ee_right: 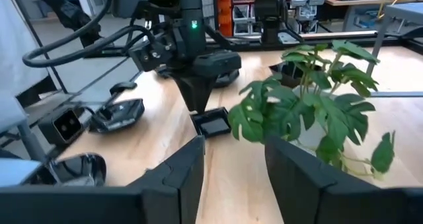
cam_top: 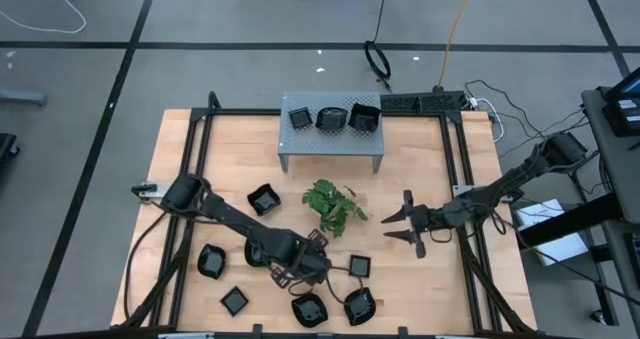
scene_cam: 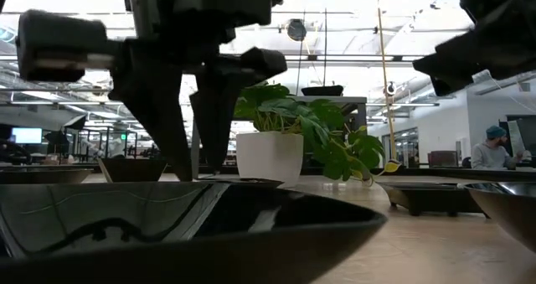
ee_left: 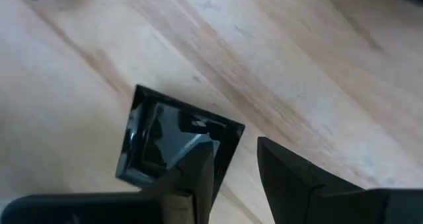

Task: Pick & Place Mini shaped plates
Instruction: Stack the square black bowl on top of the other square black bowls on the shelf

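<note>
The left gripper (ee_left: 234, 168) hangs over a small square plate (ee_left: 175, 141), fingers apart around its edge; next it needs to squeeze and lift. The right gripper (cam_top: 400, 226) waits open by the plant (cam_top: 333, 205)

Left hand (cam_top: 304, 260) low, fingers parted and pointing down; right hand (cam_top: 398, 226) open, raised, level

Bright, even overhead light falls on the pale wooden surface (cam_top: 420, 159), with soft shadows. In the low view, ceiling glare at 12 o'clock silhouettes things; the nearest glossy black dish (scene_cam: 193, 225) is blurred, mirroring reflections.
</note>
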Tool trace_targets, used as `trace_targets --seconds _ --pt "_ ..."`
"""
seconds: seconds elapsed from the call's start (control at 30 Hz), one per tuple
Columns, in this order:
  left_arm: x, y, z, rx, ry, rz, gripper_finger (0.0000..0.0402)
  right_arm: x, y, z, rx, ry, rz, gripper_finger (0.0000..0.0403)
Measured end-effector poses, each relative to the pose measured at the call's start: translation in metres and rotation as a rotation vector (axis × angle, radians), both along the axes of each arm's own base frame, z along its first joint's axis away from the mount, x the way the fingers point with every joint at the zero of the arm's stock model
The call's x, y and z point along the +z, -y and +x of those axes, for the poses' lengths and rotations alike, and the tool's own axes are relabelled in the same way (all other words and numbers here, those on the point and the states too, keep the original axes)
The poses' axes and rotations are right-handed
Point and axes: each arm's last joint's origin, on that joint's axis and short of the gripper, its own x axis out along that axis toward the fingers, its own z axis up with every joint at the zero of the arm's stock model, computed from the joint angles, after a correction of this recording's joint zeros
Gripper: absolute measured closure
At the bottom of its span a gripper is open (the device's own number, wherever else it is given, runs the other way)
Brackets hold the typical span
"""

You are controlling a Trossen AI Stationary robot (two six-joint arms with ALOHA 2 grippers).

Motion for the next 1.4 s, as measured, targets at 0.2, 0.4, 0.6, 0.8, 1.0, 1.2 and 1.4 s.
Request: trace_targets --seconds 0.2,0.4,0.6,0.8,1.0,1.2,1.4 --pt "-0.016 -0.002 0.004 -0.013 -0.027 0.019 0.0279 -0.005 0.003 -0.006 0.003 0.007 -0.019 0.0256" --pt "-0.018 -0.005 0.006 0.056 -0.025 0.019 0.029 -0.004 0.004 -0.007 0.003 0.021 -0.012 0.0257" --pt "-0.017 -0.008 0.007 0.196 -0.044 -0.063 0.0379 -0.004 0.004 -0.007 0.003 0.017 -0.014 0.0259" --pt "-0.012 -0.003 0.004 0.232 -0.049 -0.093 0.0387 -0.004 0.004 -0.007 0.004 0.02 -0.012 0.026" --pt "0.02 -0.001 -0.004 0.28 0.001 -0.16 0.0392 -0.004 0.004 -0.007 0.006 0.019 -0.012 0.0261" --pt "0.069 -0.009 -0.015 0.354 0.139 -0.203 0.0393 -0.004 0.004 -0.007 0.007 0.023 -0.01 0.0261" --pt "0.123 -0.036 -0.031 0.517 0.371 -0.136 0.0384 -0.004 0.004 -0.007 0.007 0.02 -0.012 0.0261"
